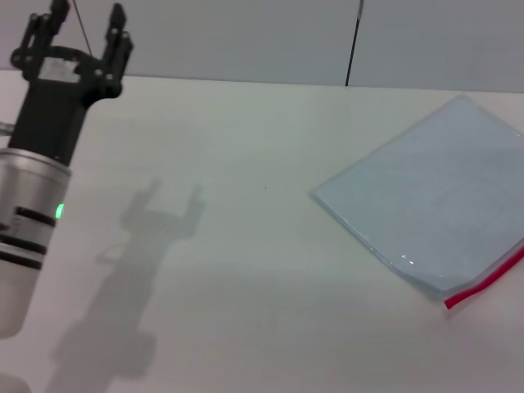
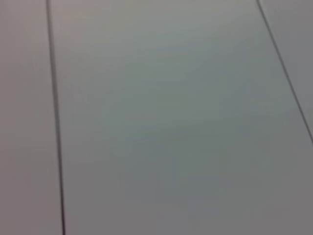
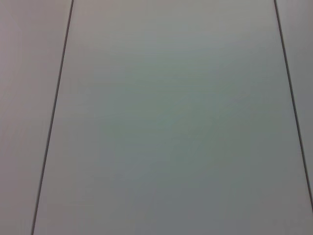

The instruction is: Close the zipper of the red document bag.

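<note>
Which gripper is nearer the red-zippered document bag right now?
Can't rank them. The left gripper is raised at the table's far left, open, well away from the red-zippered document bag at the right. The right gripper isn't in view.

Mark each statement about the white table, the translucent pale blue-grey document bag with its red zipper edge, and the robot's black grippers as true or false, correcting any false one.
1. The translucent pale blue-grey document bag lies flat on the white table. True.
2. The left gripper is clamped on the bag. False: it is raised at the far left, open, well apart from the bag.
3. The bright red zipper strip runs along the bag's near right edge. True.
4. The right gripper is pulling the zipper. False: no right gripper is in view.
</note>
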Action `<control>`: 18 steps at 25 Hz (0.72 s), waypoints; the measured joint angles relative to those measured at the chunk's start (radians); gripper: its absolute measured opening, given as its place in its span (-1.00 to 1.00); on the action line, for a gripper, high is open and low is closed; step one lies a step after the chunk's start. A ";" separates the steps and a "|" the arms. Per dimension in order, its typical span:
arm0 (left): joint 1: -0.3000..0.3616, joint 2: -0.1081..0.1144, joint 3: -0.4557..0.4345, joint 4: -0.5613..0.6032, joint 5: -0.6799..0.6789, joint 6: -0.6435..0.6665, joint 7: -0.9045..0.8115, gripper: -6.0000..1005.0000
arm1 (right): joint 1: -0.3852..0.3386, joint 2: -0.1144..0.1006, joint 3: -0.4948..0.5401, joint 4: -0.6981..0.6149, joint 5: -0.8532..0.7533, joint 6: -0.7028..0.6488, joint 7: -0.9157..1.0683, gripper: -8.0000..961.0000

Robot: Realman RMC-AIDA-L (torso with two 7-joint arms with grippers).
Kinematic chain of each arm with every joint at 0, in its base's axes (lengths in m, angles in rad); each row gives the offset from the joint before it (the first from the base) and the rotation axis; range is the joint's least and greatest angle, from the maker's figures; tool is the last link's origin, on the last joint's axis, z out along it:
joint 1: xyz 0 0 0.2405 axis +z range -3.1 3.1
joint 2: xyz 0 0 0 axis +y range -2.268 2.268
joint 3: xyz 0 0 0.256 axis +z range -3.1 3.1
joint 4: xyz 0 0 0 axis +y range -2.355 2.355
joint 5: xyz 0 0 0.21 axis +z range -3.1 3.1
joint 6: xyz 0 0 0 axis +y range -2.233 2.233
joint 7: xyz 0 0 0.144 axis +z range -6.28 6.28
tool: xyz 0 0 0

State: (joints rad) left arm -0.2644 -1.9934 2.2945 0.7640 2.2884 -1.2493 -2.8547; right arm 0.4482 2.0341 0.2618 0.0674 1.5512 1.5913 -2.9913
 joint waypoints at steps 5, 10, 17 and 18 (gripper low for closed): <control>-0.025 -0.005 0.003 -0.124 -0.008 -0.097 -0.130 0.30 | 0.006 0.000 -0.001 0.010 -0.002 0.004 0.000 0.88; -0.027 -0.023 0.006 -0.169 -0.006 -0.158 -0.133 0.31 | 0.003 0.000 -0.001 0.017 -0.002 0.045 0.009 0.88; -0.027 -0.030 0.018 -0.195 -0.005 -0.211 -0.134 0.31 | -0.003 0.001 -0.002 0.030 -0.004 0.095 0.009 0.88; -0.028 -0.030 0.018 -0.195 -0.004 -0.211 -0.134 0.31 | -0.002 0.002 -0.002 0.031 -0.004 0.095 0.009 0.88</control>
State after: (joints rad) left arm -0.2922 -2.0235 2.3122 0.5691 2.2841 -1.4608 -2.9885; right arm 0.4459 2.0356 0.2595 0.0982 1.5469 1.6862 -2.9820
